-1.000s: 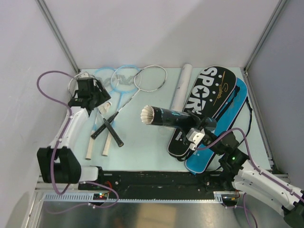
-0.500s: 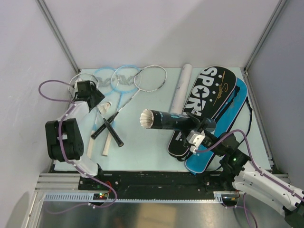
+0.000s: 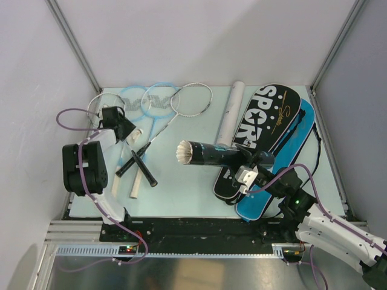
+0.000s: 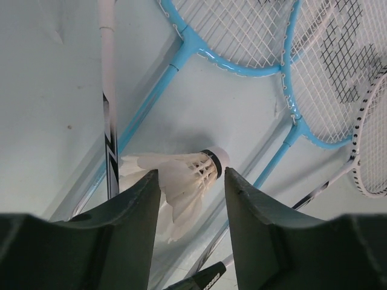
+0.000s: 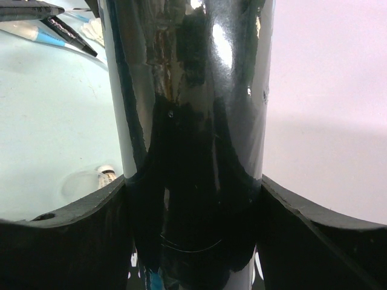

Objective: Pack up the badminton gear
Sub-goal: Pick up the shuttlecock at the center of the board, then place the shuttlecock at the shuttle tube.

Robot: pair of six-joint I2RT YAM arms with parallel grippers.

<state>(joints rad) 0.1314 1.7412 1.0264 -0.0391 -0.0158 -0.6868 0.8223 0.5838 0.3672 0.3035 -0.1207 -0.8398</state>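
Pale green desk between white walls carries the gear. At its far-left corner the left gripper has narrowed over the last second. Its fingers now straddle a white shuttlecock lying between the shafts of the light-blue rackets. The left finger meets the feathers, but a gap shows at the cork side, so the jaws are partly open and not yet holding it. The left arm still has its elbow raised at the left side while the gripper stays over that corner.

Just right of the blue heads lies a silver-white racket. At mid-desk the black tube hangs level above the surface. Its open end, with feathers showing inside, has drifted slightly left towards the rackets. The right gripper is clamped firmly around that tube, its opening unchanged. Beyond it a white tube lies beside the black bag, which rests on the blue bag near the right edge.

This looks like loading shuttlecocks: one arm picks while the other presents the tube.
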